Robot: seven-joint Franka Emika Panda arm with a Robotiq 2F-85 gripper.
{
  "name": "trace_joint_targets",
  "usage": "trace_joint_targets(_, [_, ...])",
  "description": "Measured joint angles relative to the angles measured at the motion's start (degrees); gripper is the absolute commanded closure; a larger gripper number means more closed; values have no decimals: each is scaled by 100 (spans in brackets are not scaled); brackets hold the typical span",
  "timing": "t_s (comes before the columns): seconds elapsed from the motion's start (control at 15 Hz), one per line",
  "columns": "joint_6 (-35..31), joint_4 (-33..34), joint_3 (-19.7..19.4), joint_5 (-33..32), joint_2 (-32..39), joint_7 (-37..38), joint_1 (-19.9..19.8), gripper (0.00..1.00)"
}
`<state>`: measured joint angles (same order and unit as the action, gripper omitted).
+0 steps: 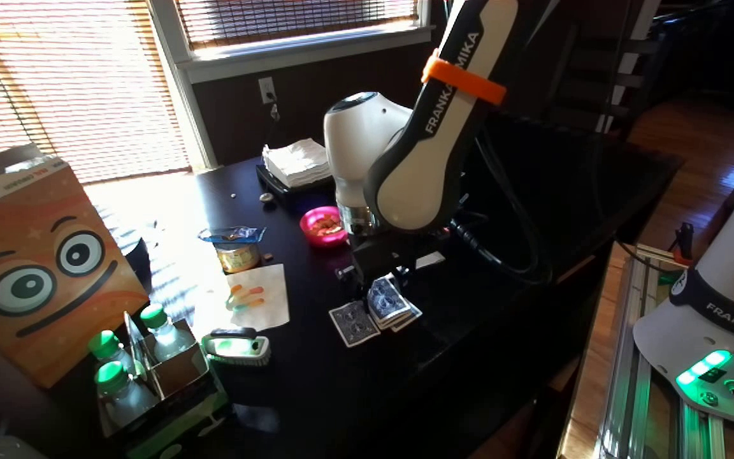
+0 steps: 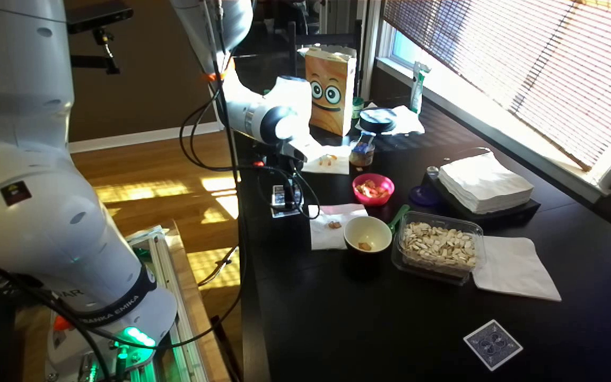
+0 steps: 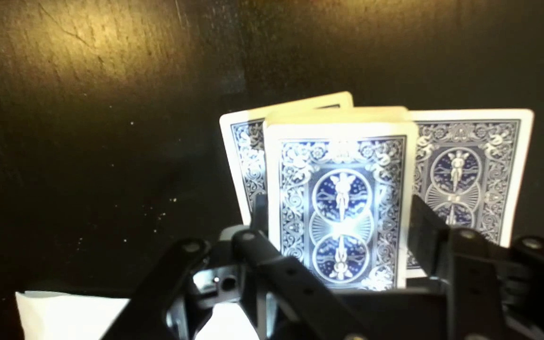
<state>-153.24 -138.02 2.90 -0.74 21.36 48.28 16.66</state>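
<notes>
A stack of blue-backed playing cards (image 3: 343,156) stands between the fingers of my gripper (image 3: 338,219) in the wrist view. Both finger pads press against its long side edges, so the gripper is shut on the stack. In an exterior view the stack (image 1: 387,299) looks tilted, its near end low by the table. Beneath it, one loose card (image 3: 480,165) sticks out on the right and another card (image 3: 243,141) on the left, both face down. The lower edge of the stack is hidden by the gripper's body.
Around the gripper are a pink bowl (image 1: 319,223) of food, a napkin with gummy pieces (image 1: 271,287) and a brush (image 1: 236,349). A bottle carrier (image 1: 182,382), white bowl (image 2: 367,225), seed container (image 2: 441,249) and napkin pile (image 2: 483,183) stand farther off. One card (image 2: 492,345) lies apart.
</notes>
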Motion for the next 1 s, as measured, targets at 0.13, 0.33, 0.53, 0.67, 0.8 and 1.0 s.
trace_joint_targets(0.13, [0, -10, -1, 0, 0, -68, -16, 55])
trace_joint_targets(0.33, [0, -41, -3, 0, -1, -129, -19, 55])
trace_joint_targets(0.53, [0, -99, -10, 0, -3, -158, -21, 55])
trace_joint_targets(0.67, [0, -141, -21, 0, -5, -160, -21, 55])
trace_joint_targets(0.8, [0, -152, -36, 0, -5, -161, -21, 55])
trace_joint_targets(1.0, [0, -152, -54, 0, -5, -161, -21, 55])
